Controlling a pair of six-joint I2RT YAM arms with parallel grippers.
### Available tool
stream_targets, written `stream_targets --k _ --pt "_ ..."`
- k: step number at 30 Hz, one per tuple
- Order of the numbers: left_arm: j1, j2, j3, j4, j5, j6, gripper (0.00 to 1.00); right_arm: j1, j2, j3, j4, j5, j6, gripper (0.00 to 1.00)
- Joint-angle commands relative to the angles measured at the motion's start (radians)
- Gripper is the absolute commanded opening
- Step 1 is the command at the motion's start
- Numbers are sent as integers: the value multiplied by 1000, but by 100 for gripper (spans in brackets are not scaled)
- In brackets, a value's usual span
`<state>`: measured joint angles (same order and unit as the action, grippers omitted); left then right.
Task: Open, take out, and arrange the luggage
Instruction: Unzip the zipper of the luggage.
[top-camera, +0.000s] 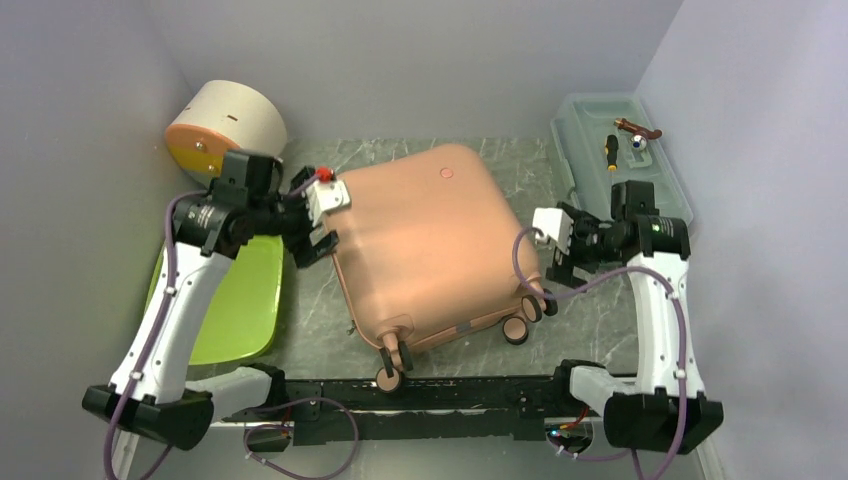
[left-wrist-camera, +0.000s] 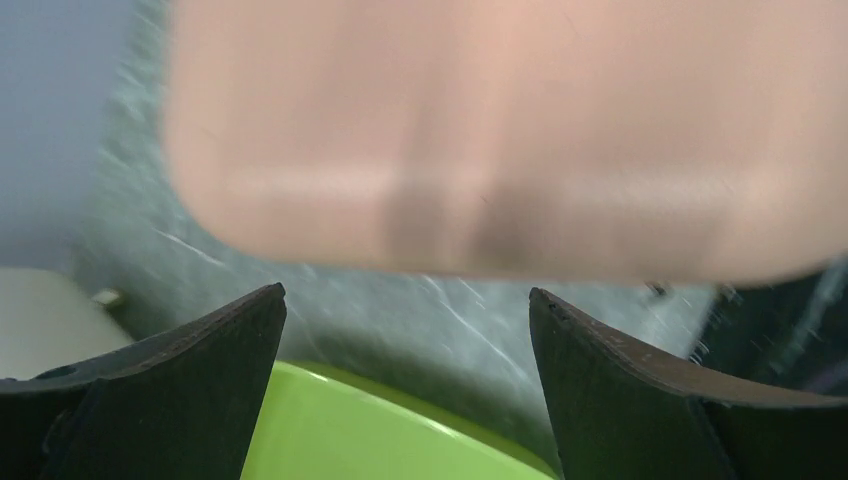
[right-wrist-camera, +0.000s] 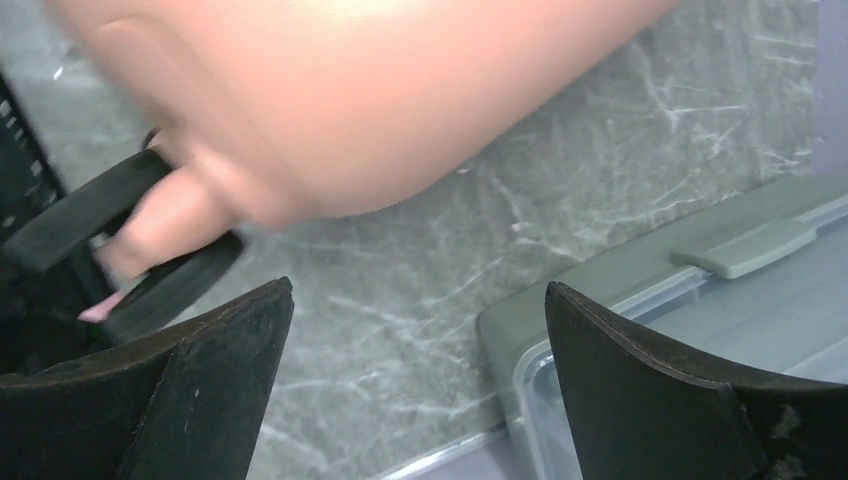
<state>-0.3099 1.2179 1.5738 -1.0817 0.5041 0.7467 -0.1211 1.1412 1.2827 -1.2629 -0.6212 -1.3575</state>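
- At the far left we see a lime-green tray (top-camera: 240, 300) lying on the grey marbled table (top-camera: 590, 310), partly under the left arm
- Behind it, in the far-left corner, a cream half-round box (top-camera: 225, 125) turns its orange face toward us
- The left gripper (top-camera: 322, 225) sits just beside the left edge of the luggage (top-camera: 430, 250), above the tray's inner rim; its fingers are spread wide and hold nothing
- Its wrist view is blurred, so we cannot tell whether a fingertip touches the shell
- The luggage lies flat and shut in the middle of the table, turned at a slant, its small dark wheels (top-camera: 520, 325) near the black rail (top-camera: 450, 395) at the near edge
- The right gripper (top-camera: 550, 247) is near the luggage's right side but apart from it, jaws wide and empty, with bare table between the fingers in its wrist view
- Just behind that gripper, along the right wall, stands a grey-green toolbox (top-camera: 590, 125); a yellow-and-black screwdriver (top-camera: 611, 152) rests on it
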Motion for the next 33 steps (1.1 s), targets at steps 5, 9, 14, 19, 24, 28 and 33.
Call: stream_targets --k 5,9,14,19,24,28,33 --pt "23 -175 -361 -94 16 75 78 4 -134 -95 -233 65 -244 100" --pt "23 -181 -533 162 -119 -29 69 14 -98 -142 -222 -15 -254 100" --pt "23 -94 -606 384 -178 -139 62 81 17 -142 -233 -137 -246 99" --pt "23 57 -577 542 -219 -214 62 232 123 -116 -172 -200 -159 99" --pt "23 217 -481 614 -225 -239 61 326 167 -116 92 -236 42 100" --pt "23 358 -364 635 -224 -261 61 342 216 -83 270 -299 201 100" --pt "23 539 -191 606 -218 -285 62 359 307 -18 423 -331 383 100"
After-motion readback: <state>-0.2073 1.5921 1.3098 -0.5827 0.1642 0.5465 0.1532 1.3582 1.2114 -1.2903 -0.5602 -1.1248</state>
